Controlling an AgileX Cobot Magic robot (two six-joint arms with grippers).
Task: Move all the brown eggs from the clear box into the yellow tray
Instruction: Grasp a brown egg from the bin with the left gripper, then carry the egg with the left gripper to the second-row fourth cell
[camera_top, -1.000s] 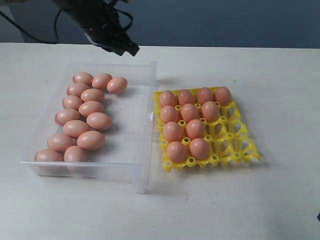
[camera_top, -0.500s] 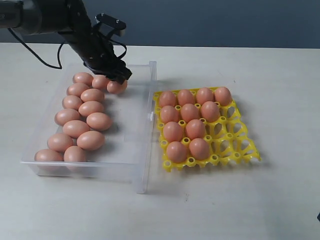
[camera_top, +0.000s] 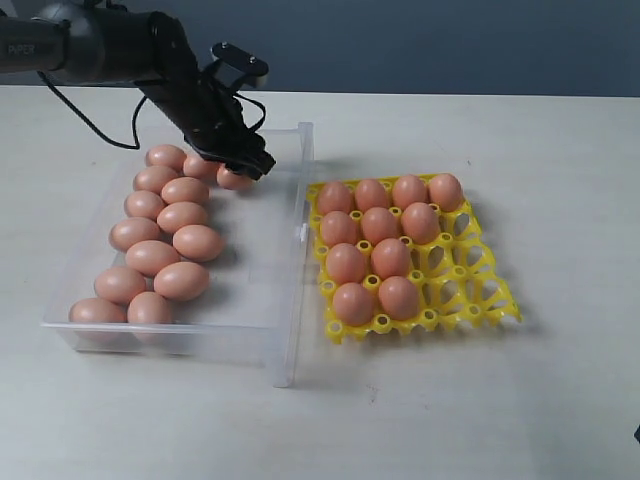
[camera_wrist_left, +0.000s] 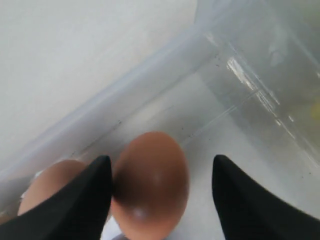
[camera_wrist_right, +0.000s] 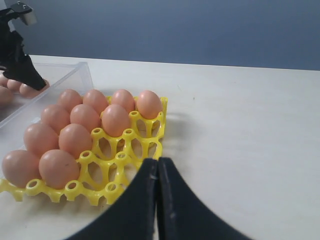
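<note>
Pale tabletop (camera_top: 560, 400), blue-grey wall (camera_top: 450, 45); left gripper (camera_wrist_left: 161, 165) gapes astride an egg (camera_wrist_left: 150, 190) in the box (camera_top: 290, 300), right gripper (camera_wrist_right: 157, 167) closed.

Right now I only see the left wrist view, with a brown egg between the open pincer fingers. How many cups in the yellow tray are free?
Observer: Five cups are free in the yellow tray; eleven hold brown eggs.
Operator: Where is the right pincer?
Observer: The right pincer is shut, over the table on the tray's side away from the clear box.
Operator: How many eggs are left in the box?
Observer: Fourteen, counting the one at your left pincer.
</note>
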